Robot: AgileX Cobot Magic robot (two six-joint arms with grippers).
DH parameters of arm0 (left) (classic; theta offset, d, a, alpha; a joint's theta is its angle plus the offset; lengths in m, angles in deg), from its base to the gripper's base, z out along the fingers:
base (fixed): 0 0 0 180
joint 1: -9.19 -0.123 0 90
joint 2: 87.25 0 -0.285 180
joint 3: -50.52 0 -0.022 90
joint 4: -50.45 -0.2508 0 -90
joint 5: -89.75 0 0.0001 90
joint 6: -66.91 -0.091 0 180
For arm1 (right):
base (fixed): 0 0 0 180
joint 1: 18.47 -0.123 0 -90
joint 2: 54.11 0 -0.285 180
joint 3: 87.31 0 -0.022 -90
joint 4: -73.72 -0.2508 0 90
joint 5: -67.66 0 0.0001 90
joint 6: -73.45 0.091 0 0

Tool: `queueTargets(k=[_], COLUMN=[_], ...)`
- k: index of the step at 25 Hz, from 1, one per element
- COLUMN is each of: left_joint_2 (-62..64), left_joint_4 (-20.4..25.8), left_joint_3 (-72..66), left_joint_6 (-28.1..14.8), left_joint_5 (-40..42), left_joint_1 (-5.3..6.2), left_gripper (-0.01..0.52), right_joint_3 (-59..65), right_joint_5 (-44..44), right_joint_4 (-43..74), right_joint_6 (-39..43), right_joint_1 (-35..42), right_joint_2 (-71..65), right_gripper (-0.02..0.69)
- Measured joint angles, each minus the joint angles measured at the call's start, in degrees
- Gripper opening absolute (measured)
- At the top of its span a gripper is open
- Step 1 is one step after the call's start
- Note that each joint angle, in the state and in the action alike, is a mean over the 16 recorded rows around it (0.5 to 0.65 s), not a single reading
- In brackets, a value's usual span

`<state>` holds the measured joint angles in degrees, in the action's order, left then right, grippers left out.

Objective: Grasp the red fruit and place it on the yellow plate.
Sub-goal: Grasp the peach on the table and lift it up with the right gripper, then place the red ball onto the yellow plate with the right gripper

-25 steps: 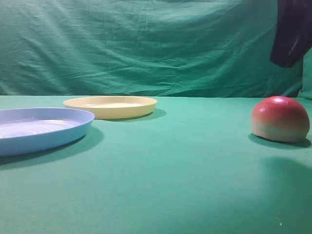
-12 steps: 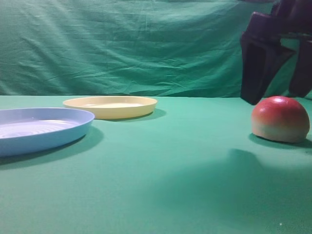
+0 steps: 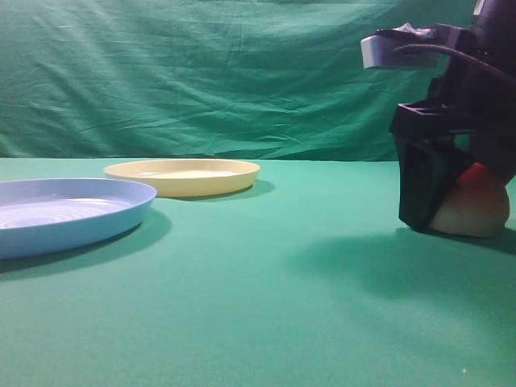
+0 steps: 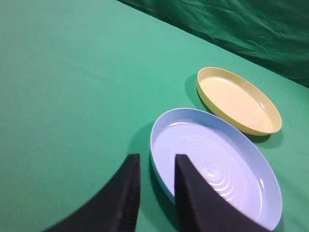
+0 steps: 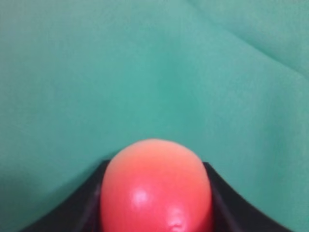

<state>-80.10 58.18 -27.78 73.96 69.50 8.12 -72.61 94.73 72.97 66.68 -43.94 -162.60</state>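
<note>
The red fruit point(image 3: 477, 206) rests on the green table at the far right, partly hidden by my right gripper point(image 3: 463, 219). That gripper has come down over it, open, with a black finger point(image 3: 421, 189) close on either side. In the right wrist view the fruit point(image 5: 155, 193) fills the gap of the right gripper point(image 5: 155, 165), and the fingers point(image 5: 89, 203) lie along its flanks. The yellow plate point(image 3: 184, 176) sits empty at the back left, also seen in the left wrist view point(image 4: 240, 99). My left gripper point(image 4: 157, 163) hovers by the blue plate, narrowly open and holding nothing.
A light-blue plate point(image 3: 66, 214) sits at the front left, next to the yellow one; in the left wrist view the blue plate point(image 4: 217, 166) lies just beyond the left fingertips. A green cloth backdrop point(image 3: 201, 72) closes the far side.
My right gripper dropped from the upper right corner down onto the fruit, its fingers now beside it. The fruit and both plates have not moved.
</note>
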Motion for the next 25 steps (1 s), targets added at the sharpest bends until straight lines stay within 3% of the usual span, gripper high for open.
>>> queueTargets(k=[5, 14, 17, 25], left_joint_2=[0.0, 0.0, 0.0, 0.0], left_joint_4=[0.0, 0.0, 0.0, 0.0], left_joint_3=[0.0, 0.0, 0.0, 0.0], left_joint_6=[0.0, 0.0, 0.0, 0.0], left_joint_5=[0.0, 0.0, 0.0, 0.0], left_joint_1=[0.00, 0.00, 0.00, 0.00], left_gripper=[0.157, 0.157, 0.157, 0.157], right_joint_3=[-12.2, -35.4, -39.9, -45.1], right_joint_5=[0.3, -0.2, -0.3, -0.6], right_joint_4=[-1.7, -4.3, -4.4, -4.3], right_joint_6=[-0.1, -0.7, -1.4, -3.6], right_joint_1=[-3.0, -9.3, -10.5, -11.3], right_joint_2=[-3.0, -17.3, -22.2, -29.2], right_gripper=[0.224, 0.231, 0.275, 0.482])
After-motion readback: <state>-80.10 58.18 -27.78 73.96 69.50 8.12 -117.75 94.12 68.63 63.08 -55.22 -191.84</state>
